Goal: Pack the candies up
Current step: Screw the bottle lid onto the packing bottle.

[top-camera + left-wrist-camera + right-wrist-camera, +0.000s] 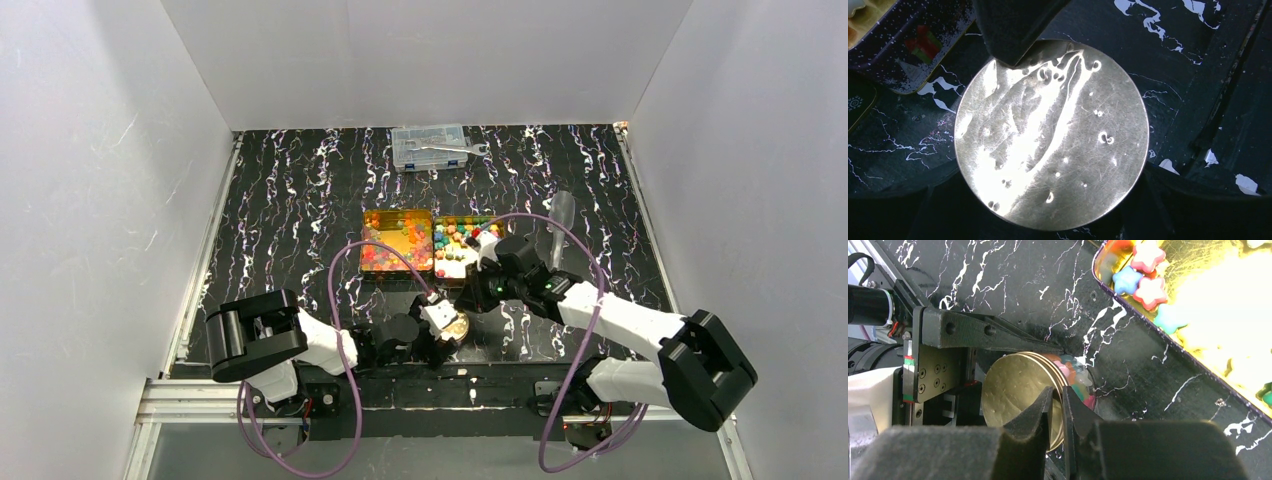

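Candies (397,245) of the glossy red, orange and yellow kind lie in the left tin (396,214) at the middle of the black marbled table (290,200). Just beside it, pastel candies (458,236) sit in the right tin (1173,340); seen close up, those are little stars in pink and blue. A few more pastel pieces show inside a small round jar (1082,386) near the front edge, just in front of the tins. It is tipped over so that its gold lid (1053,135) faces the left arm. The left gripper (448,328) has its fingers spread to the jar's width, with one finger (998,335) running over the top of the rim, and it seems to be gripping the jar. The right gripper (1059,412) reaches in from the other side, its fingers nearly together and pinching the lid's edge between them. Far back by the wall sits a clear compartment box (428,148) with a wrench (450,148) on top.
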